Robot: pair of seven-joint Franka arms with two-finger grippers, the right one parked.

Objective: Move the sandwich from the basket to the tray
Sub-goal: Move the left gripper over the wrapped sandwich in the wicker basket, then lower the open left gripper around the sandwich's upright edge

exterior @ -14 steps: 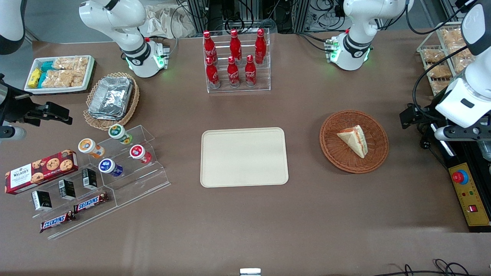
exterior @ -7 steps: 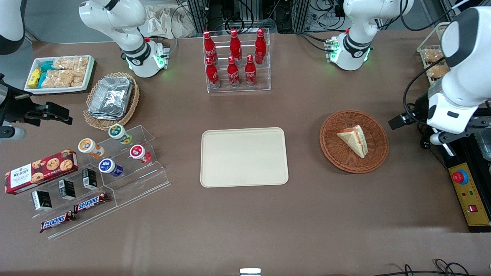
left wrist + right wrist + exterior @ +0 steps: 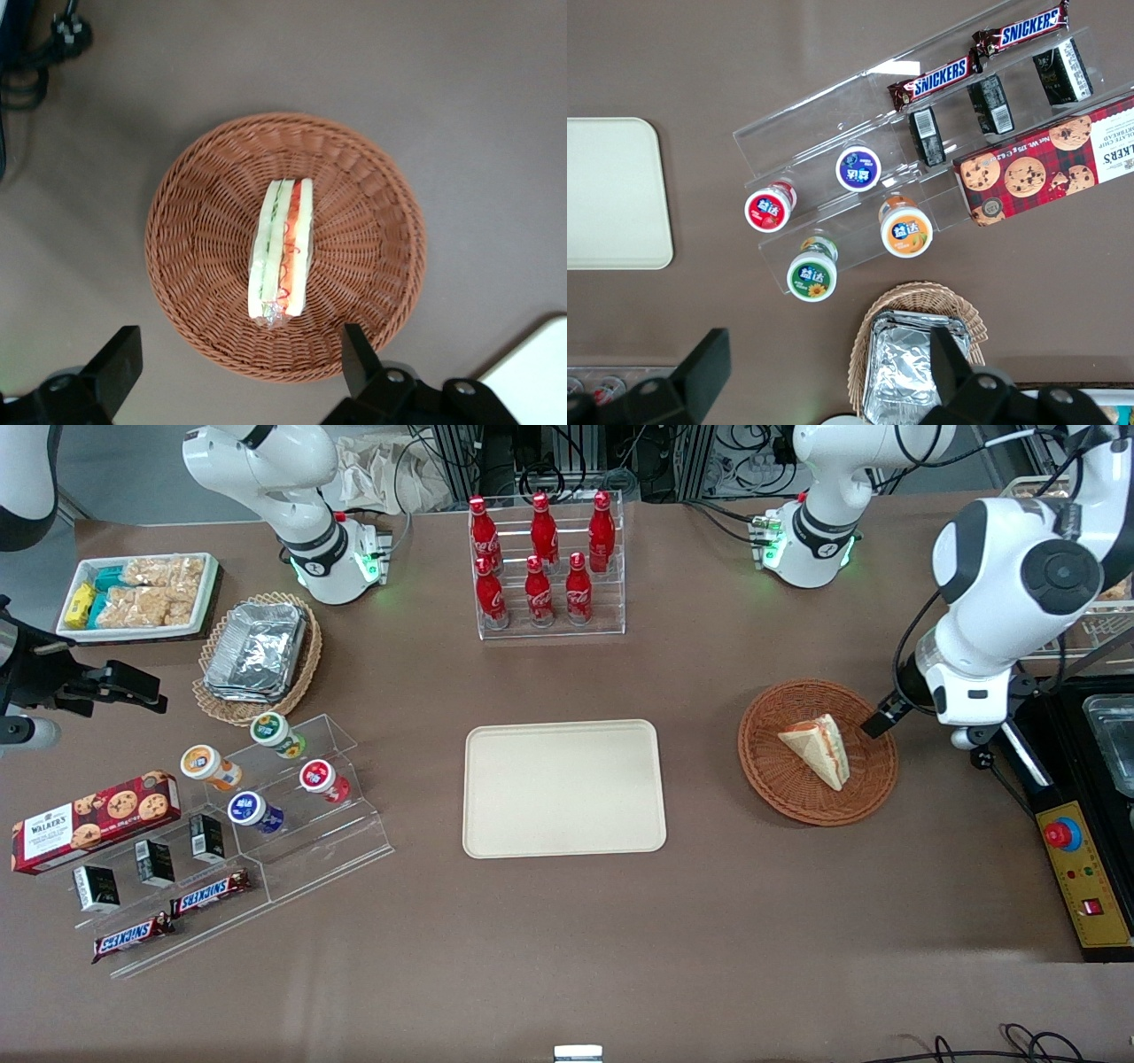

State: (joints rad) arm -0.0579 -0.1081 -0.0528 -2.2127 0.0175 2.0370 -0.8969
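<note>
Sandwich: pale bread, green, orange, red filling stripes on cut edge. Basket: reddish-brown tight weave. Tray: plain cream-beige. Gripper over basket, black fingers spread wide. Table: flat brown. Cola bottles: red, white script.

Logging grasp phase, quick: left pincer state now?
Left pincer: open, holding nothing, above the round reddish-brown wicker basket with the triangular sandwich wedge.

Wrist camera straight above basket
</note>
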